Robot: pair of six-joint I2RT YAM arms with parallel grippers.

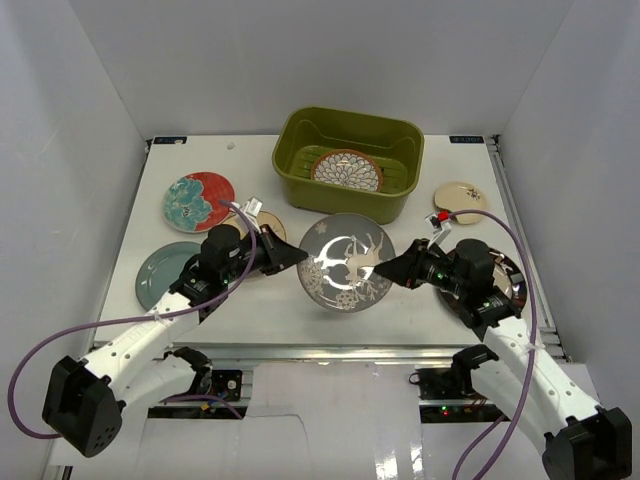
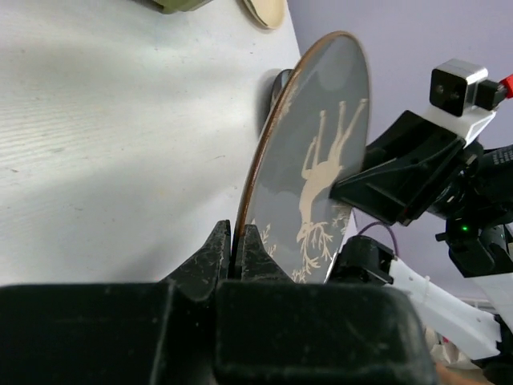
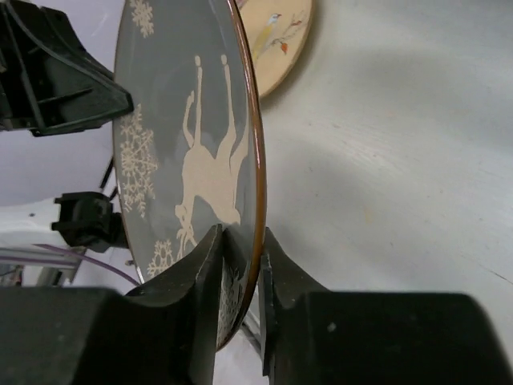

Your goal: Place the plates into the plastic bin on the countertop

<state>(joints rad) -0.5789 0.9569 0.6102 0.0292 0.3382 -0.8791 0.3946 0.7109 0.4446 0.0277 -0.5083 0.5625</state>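
Observation:
The grey plate with a white deer [image 1: 346,262] hangs tilted on edge above the countertop [image 1: 270,320], between my two arms. My left gripper [image 1: 300,257] is shut on its left rim; in the left wrist view the fingertips [image 2: 215,250] pinch the brown edge of the plate [image 2: 321,160]. My right gripper [image 1: 385,268] clamps the opposite rim, one finger on the patterned face [image 3: 192,144] and one behind. The olive-green plastic bin [image 1: 300,165] stands at the back, with a white petal-patterned plate [image 1: 346,170] lying inside.
A red-and-teal floral plate [image 1: 197,201] and a blue-grey plate [image 1: 160,270] lie at the left. A tan plate [image 1: 270,228] shows behind my left gripper. A small cream plate [image 1: 460,202] sits right of the bin, and a dark-rimmed plate [image 1: 512,282] lies under my right arm.

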